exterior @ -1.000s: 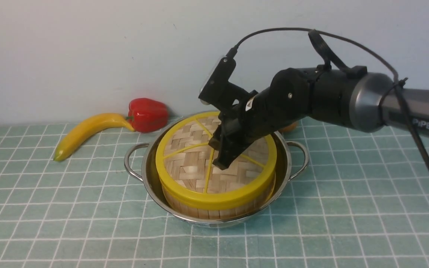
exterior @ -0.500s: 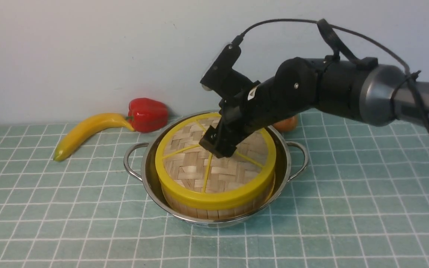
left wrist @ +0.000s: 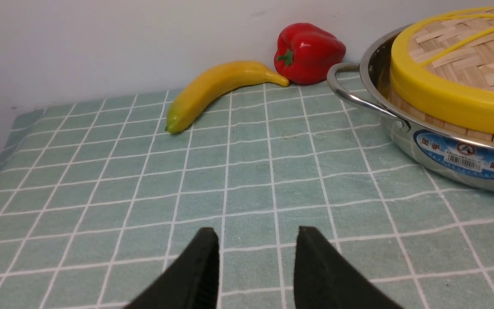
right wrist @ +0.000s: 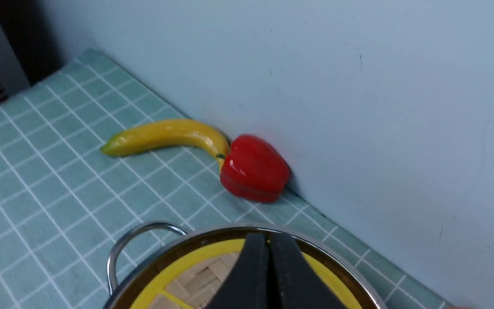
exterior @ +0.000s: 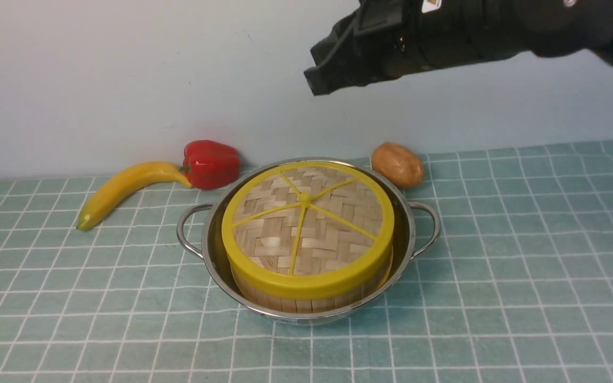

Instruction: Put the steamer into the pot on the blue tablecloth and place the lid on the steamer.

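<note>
Right pincer point(right wrist: 268, 240) shut tight, fingers pressed together, holding nothing — high above lid point(exterior: 306, 226), clear of it. Lid seated flat on steamer point(exterior: 306, 298), steamer inside pot point(exterior: 410, 234) on blue tablecloth point(exterior: 524, 266). Left pincer point(left wrist: 255, 244) spread apart, empty, above cloth, well back from pot — touching nothing.
</note>
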